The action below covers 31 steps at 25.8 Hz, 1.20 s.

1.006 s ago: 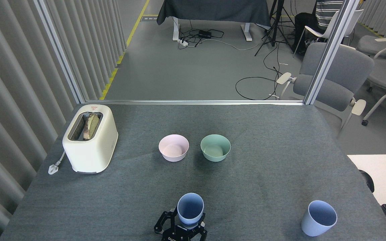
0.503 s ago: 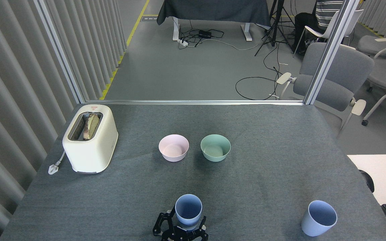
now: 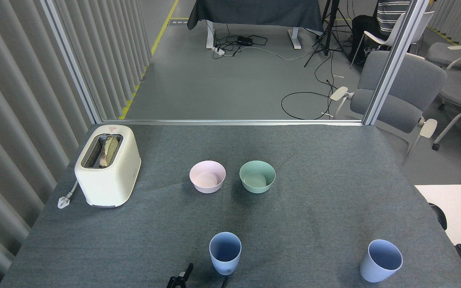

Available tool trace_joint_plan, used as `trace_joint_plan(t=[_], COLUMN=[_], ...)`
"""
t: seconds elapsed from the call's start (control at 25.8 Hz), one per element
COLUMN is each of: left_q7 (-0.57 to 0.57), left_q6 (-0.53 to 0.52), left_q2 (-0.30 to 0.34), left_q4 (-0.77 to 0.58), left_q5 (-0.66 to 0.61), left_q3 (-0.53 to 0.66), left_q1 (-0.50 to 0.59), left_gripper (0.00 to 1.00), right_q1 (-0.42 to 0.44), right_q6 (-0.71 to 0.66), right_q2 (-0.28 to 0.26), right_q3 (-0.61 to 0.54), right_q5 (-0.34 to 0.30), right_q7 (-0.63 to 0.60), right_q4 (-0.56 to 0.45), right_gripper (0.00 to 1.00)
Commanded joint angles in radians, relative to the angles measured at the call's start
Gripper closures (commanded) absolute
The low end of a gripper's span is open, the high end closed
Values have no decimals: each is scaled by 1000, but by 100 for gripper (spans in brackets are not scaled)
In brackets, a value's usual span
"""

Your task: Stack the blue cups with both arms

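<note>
Near the front edge of the grey felt-covered table (image 3: 314,160), a periwinkle-blue cup (image 3: 225,253) stands upright, mouth open upward, matte and tapered toward its base. A second blue cup (image 3: 381,261), identical in colour and shape, stands well apart at the front right corner, also upright and unstacked. Black finger tips of a gripper (image 3: 198,280) show at the bottom edge just left of and below the first cup, clear of its wall; too little is visible to tell which arm it belongs to or whether it is open or closed. No other gripper appears.

Farther back, a pink bowl (image 3: 207,176) and a mint-green bowl (image 3: 257,176) sit side by side, near each other but apart. At the left edge stands a cream toaster (image 3: 108,165) with bread (image 3: 108,151) in its slot, its plug (image 3: 65,199) lying loose on the cloth beside it.

Beyond the table lies a grey floor with cables, a grey office chair (image 3: 398,94) at right, and ribbed panelling at left.
</note>
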Motion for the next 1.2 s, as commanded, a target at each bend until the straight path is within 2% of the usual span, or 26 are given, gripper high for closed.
trace_joint_plan(t=[0.0, 0.19, 0.35, 0.46, 0.7, 0.97, 1.16], left_q7=[0, -3, -3, -3, -3, -2, -2], left_q6=[-8, -8, -13, -13, -13, -14, -14], left_q2=[28, 100, 110, 110, 108, 110, 110], left_q4=[-108, -261, -281, -278, -281, -281, -281], left_q5=[0, 16, 63, 92, 92, 92, 92], left_q3=[64, 139, 233, 243, 243, 243, 243], left_q1=[109, 231, 265, 274, 282, 283, 282], left_gripper=[0, 0, 0, 0, 0, 0, 0], right_q1=[0, -6, -11, -29, -149, -278, -351], right_q6=[6, 7, 0, -8, 4, -2, -3], right_q2=[1, -3, -2, -11, -68, -121, -118], right_q3=[-1, -38, -147, -200, -219, -214, -208], right_q5=[-2, -6, -8, -40, -32, -29, -29], right_q7=[0, 12, 34, 62, 106, 128, 140], right_q4=[0, 31, 43, 60, 91, 181, 232], right_gripper=[0, 0, 0, 0, 0, 0, 0])
